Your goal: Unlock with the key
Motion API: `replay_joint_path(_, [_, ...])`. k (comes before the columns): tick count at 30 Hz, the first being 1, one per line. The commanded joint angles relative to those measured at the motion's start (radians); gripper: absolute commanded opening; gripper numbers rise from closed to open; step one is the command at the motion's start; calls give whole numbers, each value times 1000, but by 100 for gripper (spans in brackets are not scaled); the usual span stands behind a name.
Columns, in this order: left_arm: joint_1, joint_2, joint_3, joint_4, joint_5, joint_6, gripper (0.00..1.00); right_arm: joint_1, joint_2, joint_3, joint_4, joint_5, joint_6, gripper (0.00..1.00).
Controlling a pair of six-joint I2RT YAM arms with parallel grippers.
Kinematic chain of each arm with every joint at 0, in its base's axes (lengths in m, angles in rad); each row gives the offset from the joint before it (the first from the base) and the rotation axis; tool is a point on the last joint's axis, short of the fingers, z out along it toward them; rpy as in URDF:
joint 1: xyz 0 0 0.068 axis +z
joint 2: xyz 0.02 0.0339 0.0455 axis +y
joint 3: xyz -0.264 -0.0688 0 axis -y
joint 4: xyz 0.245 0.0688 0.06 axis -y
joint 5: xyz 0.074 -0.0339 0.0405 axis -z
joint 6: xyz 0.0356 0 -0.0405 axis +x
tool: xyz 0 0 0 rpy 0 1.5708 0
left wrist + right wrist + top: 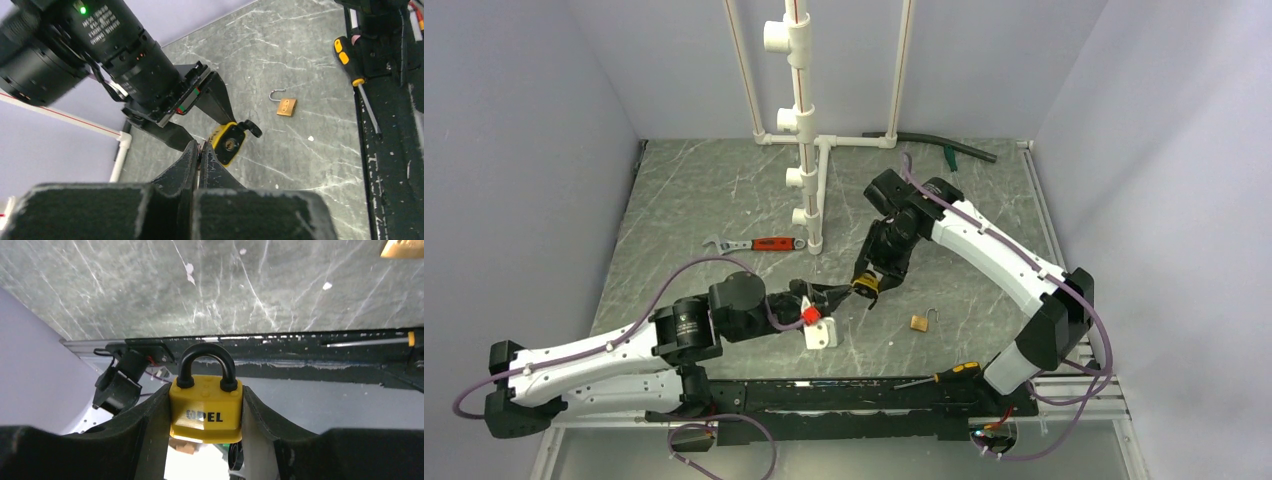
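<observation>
The yellow-and-black padlock (pixel 865 285) hangs above the table, clamped by its sides between my right gripper's (pixel 206 390) fingers, with its black shackle closed. In the left wrist view the padlock (pixel 228 145) shows its keyhole face, turned toward my left gripper (pixel 202 147). My left gripper is shut, its tips just short of the padlock's edge. Only a thin dark sliver of the key (pixel 200 156) shows, pinched between the pads. In the top view my left gripper (pixel 839 293) and right gripper (pixel 865 292) meet at the padlock.
A small brass padlock (pixel 919 322) with its shackle open lies right of the grippers. A black-and-yellow screwdriver (pixel 944 375) lies on the front rail. A red-handled wrench (pixel 759 244) and a white pipe frame (pixel 809 170) are behind. A white bracket is fixed to my left wrist.
</observation>
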Motion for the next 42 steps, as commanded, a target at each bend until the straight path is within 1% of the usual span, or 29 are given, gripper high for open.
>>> replay_joint_path(1, [-78, 10, -4, 37, -138, 133, 0, -8, -61, -25, 66, -128, 50, 0])
replay_joint_path(5, [-142, 78, -4, 61, -246, 222, 0, -8, -73, -53, 100, -164, 75, 0])
replay_joint_path(10, [-157, 110, 7, 51, -261, 243, 0, -8, -64, -55, 103, -169, 80, 0])
replay_joint_path(14, [-161, 70, -19, 56, -290, 237, 0, -8, -72, -51, 88, -134, 91, 0])
replay_joint_path(18, [-161, 34, -45, 43, -309, 234, 0, -8, -79, -55, 91, -138, 97, 0])
replay_joint_path(24, [-170, 41, -34, 37, -302, 230, 0, -8, -75, -50, 99, -144, 105, 0])
replay_joint_path(37, [-175, 50, -92, 65, -341, 237, 0, -6, -86, -59, 127, -167, 120, 0])
replay_joint_path(42, [-177, 53, -108, 107, -352, 247, 0, -4, -89, -76, 152, -190, 124, 0])
